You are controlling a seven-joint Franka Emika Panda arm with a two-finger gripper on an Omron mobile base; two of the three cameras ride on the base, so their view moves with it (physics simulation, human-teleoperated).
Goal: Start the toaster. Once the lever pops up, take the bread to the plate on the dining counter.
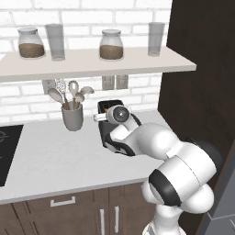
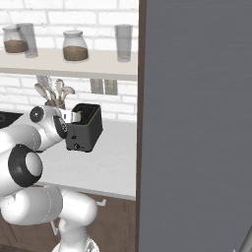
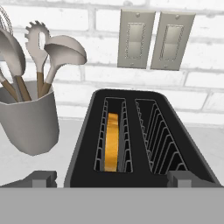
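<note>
The dark grey toaster (image 3: 131,131) stands on the kitchen counter by the brick wall, and the right base view shows its front with the small knob (image 2: 76,146). The bread (image 3: 113,142) sits low in the toaster's left slot, golden crust up; the right slot is bare. My gripper (image 3: 112,179) hovers just above the toaster's near edge, open, with one fingertip at each side and nothing between them. In the left base view my arm covers most of the toaster (image 1: 105,106). The plate and the dining counter are out of view.
A grey utensil cup (image 1: 72,117) with spoons stands just left of the toaster. Above runs a shelf (image 1: 92,64) with jars and glasses. Light switches (image 3: 153,39) sit behind the toaster. A tall dark cabinet (image 1: 197,82) closes the right side, and a cooktop (image 1: 7,151) lies at the left.
</note>
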